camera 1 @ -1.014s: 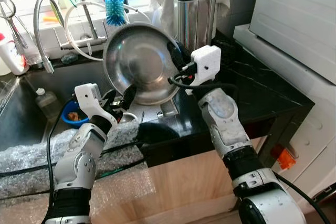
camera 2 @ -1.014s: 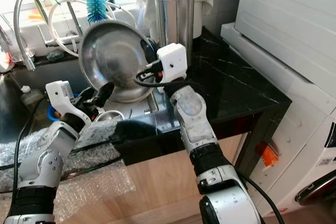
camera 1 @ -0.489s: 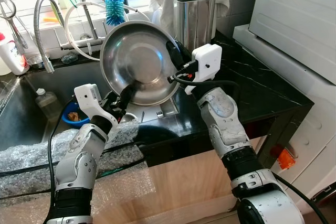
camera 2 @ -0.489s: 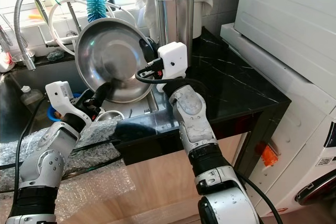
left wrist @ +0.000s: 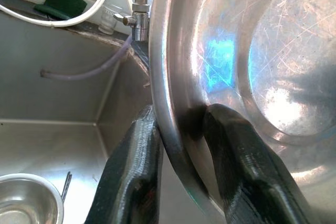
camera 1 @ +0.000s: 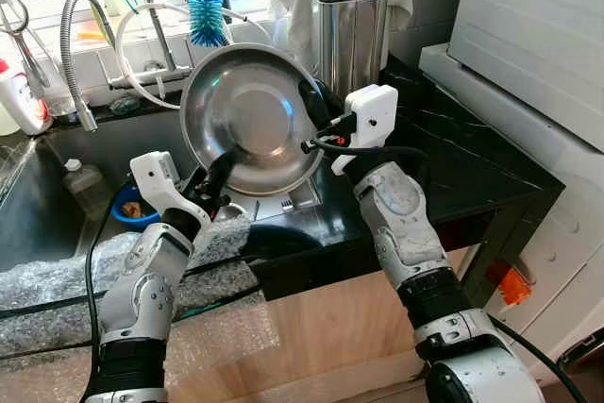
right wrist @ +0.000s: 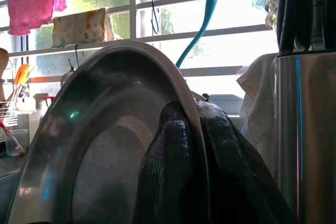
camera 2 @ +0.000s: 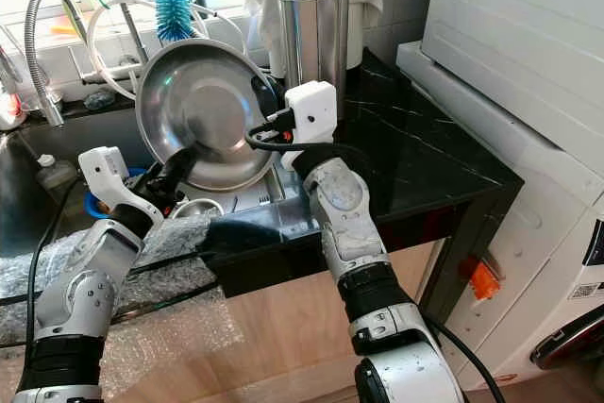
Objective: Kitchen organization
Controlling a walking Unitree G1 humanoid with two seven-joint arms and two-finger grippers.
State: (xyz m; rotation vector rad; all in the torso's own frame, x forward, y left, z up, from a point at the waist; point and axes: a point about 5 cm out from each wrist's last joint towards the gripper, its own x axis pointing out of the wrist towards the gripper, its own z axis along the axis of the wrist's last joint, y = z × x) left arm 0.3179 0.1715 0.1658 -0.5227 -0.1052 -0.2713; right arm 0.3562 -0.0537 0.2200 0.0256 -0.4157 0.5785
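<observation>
Above the sink, both grippers' fingers pinch the steel bowl rim.

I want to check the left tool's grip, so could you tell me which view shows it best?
The left wrist view: the left tool has one finger on each side of the steel bowl's rim. The eye views show it small at the bowl's lower edge; the right wrist view shows the right tool on the rim.

Both arms are made of silver-grey, mottled metal segments with black joint bands near the elbows. On each wrist sits a white, box-shaped camera housing. A black cable loops out from each housing and runs down along the arm. The left pincer and the right pincer have long, matte black, rounded fingers.
</observation>
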